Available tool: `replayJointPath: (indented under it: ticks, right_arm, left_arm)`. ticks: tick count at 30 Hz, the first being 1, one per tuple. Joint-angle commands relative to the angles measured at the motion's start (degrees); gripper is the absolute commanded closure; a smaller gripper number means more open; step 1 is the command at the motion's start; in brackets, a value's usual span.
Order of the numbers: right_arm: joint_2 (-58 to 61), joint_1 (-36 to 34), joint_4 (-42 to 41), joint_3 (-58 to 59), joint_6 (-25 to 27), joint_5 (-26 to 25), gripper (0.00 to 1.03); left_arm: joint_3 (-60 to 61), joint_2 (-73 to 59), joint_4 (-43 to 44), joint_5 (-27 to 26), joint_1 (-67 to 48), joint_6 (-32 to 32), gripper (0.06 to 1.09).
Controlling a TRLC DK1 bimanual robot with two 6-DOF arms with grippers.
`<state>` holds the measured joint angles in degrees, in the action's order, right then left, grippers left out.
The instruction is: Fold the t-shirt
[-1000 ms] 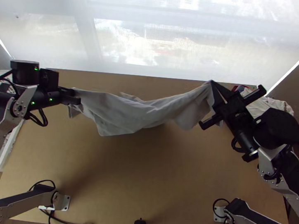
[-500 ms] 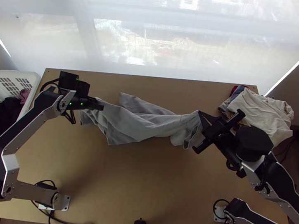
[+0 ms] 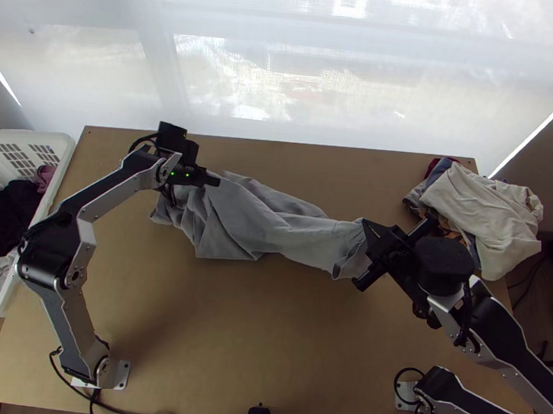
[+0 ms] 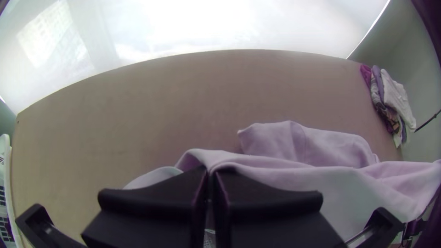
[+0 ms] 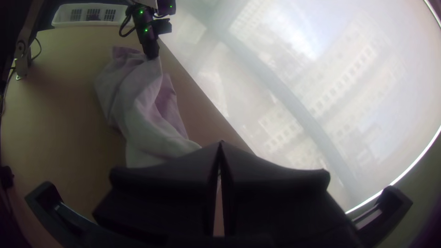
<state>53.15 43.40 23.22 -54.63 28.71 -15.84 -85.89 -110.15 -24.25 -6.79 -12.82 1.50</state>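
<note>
T-shirt (image 3: pixel 256 224) bunched, pinched by left tool (image 3: pixel 216 181), right tool (image 3: pixel 365 223)

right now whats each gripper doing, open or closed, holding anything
Left gripper: closed, holding one end of the bunched grey t-shirt.
Right gripper: closed, fingers pinching the t-shirt's other end.

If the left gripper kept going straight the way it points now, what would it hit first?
Most likely the grey T-shirt: its bunched folds lie just ahead of the left gripper. Its height is unclear, so it might pass over them.
</note>
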Motion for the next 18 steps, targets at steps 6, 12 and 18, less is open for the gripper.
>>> replayJointPath:
  ticks: [6, 12, 18]
  right_arm:
    - [1.7, -1.7, -1.2, 1.4, 0.5, 0.0, 1.0]
    - [2.0, -2.2, -2.6, 1.7, 0.6, 0.0, 1.0]
    - [1.9, -2.2, -3.2, 2.2, 0.6, 0.1, 1.0]
  left_arm:
    - [-16.5, -8.4, -24.4, -1.0, -4.3, -4.0, 0.12]
    - [-13.0, 1.3, -40.3, -8.5, -4.2, -6.9, 0.16]
    - [-4.7, 7.5, -41.8, -8.8, -4.2, -8.8, 0.17]
